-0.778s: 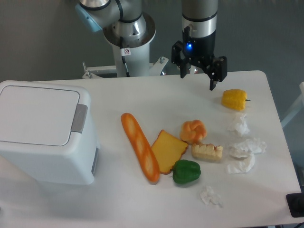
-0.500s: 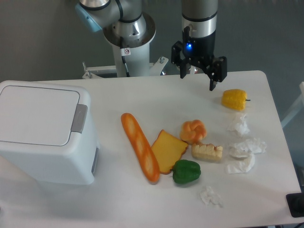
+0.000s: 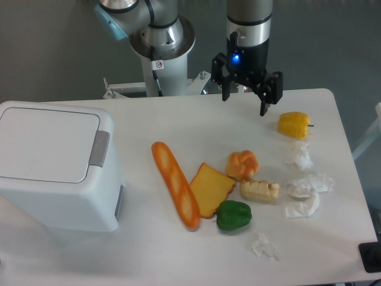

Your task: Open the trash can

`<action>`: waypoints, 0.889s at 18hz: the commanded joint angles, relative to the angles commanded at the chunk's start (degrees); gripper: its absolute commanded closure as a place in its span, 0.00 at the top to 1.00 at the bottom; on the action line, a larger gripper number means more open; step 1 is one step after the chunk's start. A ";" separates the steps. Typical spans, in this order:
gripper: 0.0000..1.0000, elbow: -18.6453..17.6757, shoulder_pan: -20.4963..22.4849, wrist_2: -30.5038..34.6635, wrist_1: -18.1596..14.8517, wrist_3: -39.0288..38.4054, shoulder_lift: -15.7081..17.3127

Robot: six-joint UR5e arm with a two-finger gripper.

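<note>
The bin (image 3: 56, 164) sat shut at the left end of the surface (image 3: 178, 119), its grey tab (image 3: 99, 148) on the lid's right edge. The claw (image 3: 244, 96) hung empty, fingers apart, above the far edge and well away from the bin.

The reach to the tab looked long. A low sweep could have knocked the baguette (image 3: 175, 184) or the cheese (image 3: 211, 189). A push landing off the tab would probably have slid the light bin rather than popped the lid.

The surface was white, strewn with a bun (image 3: 242, 164), a green pepper (image 3: 233, 215), a yellow pepper (image 3: 294, 124) and crumpled paper (image 3: 306, 193). A grey wall (image 3: 53, 53) stood behind.
</note>
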 joint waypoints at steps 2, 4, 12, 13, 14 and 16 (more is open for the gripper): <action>1.00 0.44 0.00 -1.49 0.00 -1.58 -0.09; 1.00 1.14 -0.09 -3.34 0.00 -4.73 -0.09; 1.00 3.87 -1.49 -11.86 -0.09 -16.87 -0.17; 1.00 4.04 -1.93 -12.13 -0.09 -19.49 -0.44; 1.00 4.39 -2.72 -12.13 0.00 -22.74 -0.61; 1.00 5.62 -3.86 -12.04 0.00 -29.50 -1.75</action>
